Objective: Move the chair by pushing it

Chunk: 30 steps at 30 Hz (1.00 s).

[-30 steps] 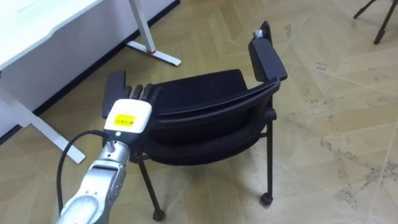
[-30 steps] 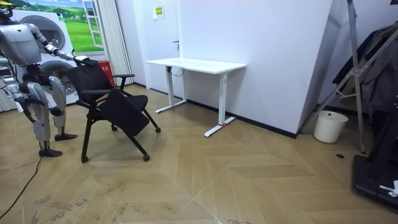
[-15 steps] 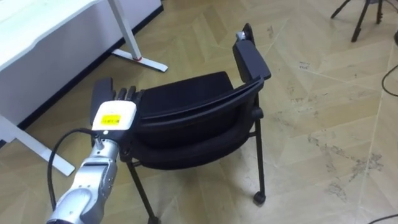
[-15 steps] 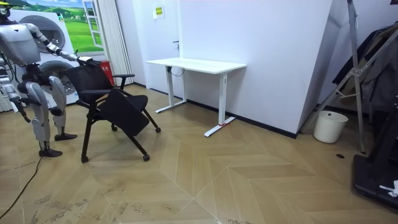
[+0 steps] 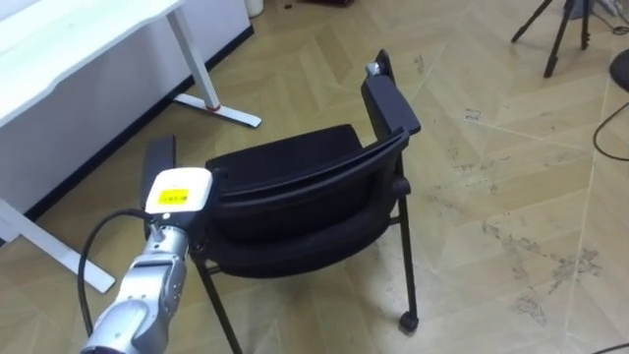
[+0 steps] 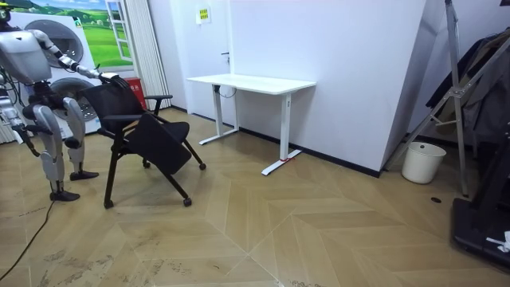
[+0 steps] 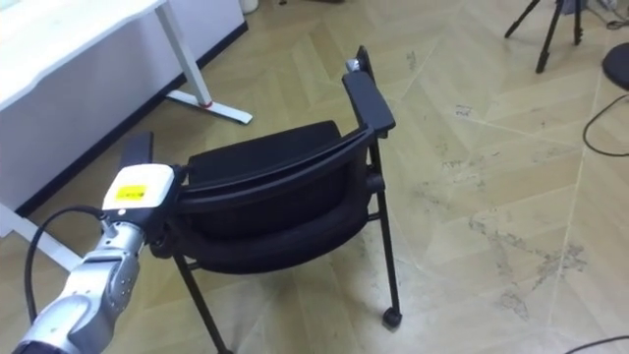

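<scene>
Both eye views look steeply down from the robot's head, close above the chair (image 5: 285, 162). Its backrest lies nearest the lens, the left hand (image 5: 178, 189) comes in from the lower left, and the white desk (image 5: 69, 34) sits at the upper left. The two views share almost the whole scene, taken from slightly different spots. The room view stands well off and faces the white wall (image 6: 351, 72), with robot and chair at its far left and the desk near the middle.

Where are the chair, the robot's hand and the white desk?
chair (image 5: 295, 224), left eye view, on its backrest.
left hand (image 5: 175, 193), left eye view, on its back.
white desk (image 5: 69, 34), left eye view, on its top.
</scene>
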Tool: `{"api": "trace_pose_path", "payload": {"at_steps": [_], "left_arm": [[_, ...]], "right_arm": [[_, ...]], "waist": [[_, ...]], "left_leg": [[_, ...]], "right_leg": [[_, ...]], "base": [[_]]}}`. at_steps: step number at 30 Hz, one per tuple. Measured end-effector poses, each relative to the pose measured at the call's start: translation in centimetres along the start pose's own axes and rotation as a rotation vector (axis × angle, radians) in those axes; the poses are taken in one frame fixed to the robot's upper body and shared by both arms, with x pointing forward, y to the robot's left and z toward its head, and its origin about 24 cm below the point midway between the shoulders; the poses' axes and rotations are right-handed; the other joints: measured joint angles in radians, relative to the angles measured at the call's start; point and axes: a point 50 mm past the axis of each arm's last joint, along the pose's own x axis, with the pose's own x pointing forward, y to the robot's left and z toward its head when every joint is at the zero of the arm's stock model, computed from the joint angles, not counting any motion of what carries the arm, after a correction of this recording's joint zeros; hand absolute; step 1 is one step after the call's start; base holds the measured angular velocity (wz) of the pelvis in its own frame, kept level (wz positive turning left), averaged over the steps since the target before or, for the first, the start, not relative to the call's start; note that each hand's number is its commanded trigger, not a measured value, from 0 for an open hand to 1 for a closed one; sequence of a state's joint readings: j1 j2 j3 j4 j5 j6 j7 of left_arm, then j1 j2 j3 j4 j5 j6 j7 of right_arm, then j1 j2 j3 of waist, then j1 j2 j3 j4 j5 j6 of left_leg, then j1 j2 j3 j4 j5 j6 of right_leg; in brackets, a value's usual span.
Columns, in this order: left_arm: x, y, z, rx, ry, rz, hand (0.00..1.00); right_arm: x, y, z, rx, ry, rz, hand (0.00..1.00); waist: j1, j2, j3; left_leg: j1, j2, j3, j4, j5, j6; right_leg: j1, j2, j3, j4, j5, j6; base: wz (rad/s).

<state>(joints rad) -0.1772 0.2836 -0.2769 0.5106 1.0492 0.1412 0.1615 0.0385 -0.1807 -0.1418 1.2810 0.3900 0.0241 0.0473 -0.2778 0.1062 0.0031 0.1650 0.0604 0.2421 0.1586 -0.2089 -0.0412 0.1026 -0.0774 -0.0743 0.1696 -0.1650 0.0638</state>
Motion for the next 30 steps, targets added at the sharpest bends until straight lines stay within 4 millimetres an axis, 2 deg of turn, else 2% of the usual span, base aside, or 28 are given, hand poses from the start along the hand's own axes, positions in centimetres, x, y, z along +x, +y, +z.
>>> {"api": "trace_pose_path", "payload": {"at_steps": [4,11,14,17,20,23,26,28,29,30], "left_arm": [[0.0,0.0,0.1,-0.001,-0.007,0.002,1.00],[0.2,0.3,0.2,0.013,-0.050,0.009,1.00],[0.2,0.3,0.3,0.013,-0.054,0.016,1.00],[0.2,0.3,0.2,0.013,-0.053,0.026,1.00],[0.2,0.3,0.2,0.012,-0.049,0.027,1.00],[0.1,0.2,0.0,0.017,-0.044,0.030,1.00],[0.1,0.2,0.0,0.015,-0.042,0.045,1.00],[0.1,0.5,0.2,0.015,-0.051,0.068,1.00],[0.1,0.5,0.3,0.016,-0.053,0.069,1.00],[0.1,0.6,0.3,0.021,-0.058,0.071,1.00]], "right_arm": [[0.0,-0.2,0.4,0.000,-0.010,-0.005,0.00],[0.0,-0.3,0.7,-0.031,-0.018,-0.021,0.00],[0.1,-0.2,1.1,-0.097,-0.029,-0.033,0.00],[0.0,-0.5,1.2,-0.176,-0.035,-0.077,0.00],[0.0,-1.0,1.6,-0.299,-0.050,-0.139,0.00],[-0.2,-1.3,3.2,-0.492,-0.119,-0.230,0.00],[-0.4,-1.4,6.1,-0.677,-0.222,-0.321,0.00],[-1.0,-1.2,9.3,-0.777,-0.352,-0.400,0.00],[-1.3,-1.0,10.1,-0.798,-0.390,-0.416,0.00],[-1.8,-0.6,11.8,-0.842,-0.464,-0.448,0.00]], "waist": [[0.004,0.014,0.0005],[0.008,0.017,-0.0004],[0.010,0.016,0.0004],[0.009,0.009,0.0051],[0.008,0.004,0.0044],[0.011,-0.002,0.0029],[0.024,-0.018,-0.0001],[0.039,-0.034,0.0015],[0.042,-0.040,0.0002],[0.050,-0.050,-0.0011]], "left_leg": [[0.002,0.000,0.002,-0.008,0.000,0.000],[-0.002,0.001,0.001,-0.009,0.000,0.000],[-0.002,0.001,0.000,-0.010,0.000,0.000],[0.000,0.001,-0.001,-0.010,0.000,0.000],[0.001,0.001,-0.001,-0.010,0.000,0.000],[0.003,0.001,0.000,-0.010,0.000,0.000],[0.004,0.001,0.000,-0.010,0.000,0.000],[0.002,0.000,0.001,-0.011,0.000,0.000],[0.002,0.000,0.002,-0.011,0.000,0.000],[0.003,0.002,0.004,-0.010,0.000,0.000]], "right_leg": [[-0.005,0.002,0.005,-0.001,0.000,0.000],[-0.006,0.003,0.003,-0.002,0.000,0.000],[-0.006,0.003,0.003,-0.003,0.000,0.000],[-0.005,0.004,0.006,-0.001,0.000,0.000],[-0.006,0.004,0.006,0.000,0.000,0.000],[-0.007,0.004,0.010,0.004,0.000,0.000],[-0.016,0.004,0.010,0.015,0.000,0.000],[-0.022,0.005,0.017,0.019,0.000,0.000],[-0.022,0.005,0.017,0.019,0.000,0.000],[-0.022,0.006,0.017,0.019,0.001,-0.001]], "base": [[-0.03],[0.00],[0.00],[0.00],[0.00],[-0.03],[-0.05],[-0.08],[0.00],[0.00]]}}
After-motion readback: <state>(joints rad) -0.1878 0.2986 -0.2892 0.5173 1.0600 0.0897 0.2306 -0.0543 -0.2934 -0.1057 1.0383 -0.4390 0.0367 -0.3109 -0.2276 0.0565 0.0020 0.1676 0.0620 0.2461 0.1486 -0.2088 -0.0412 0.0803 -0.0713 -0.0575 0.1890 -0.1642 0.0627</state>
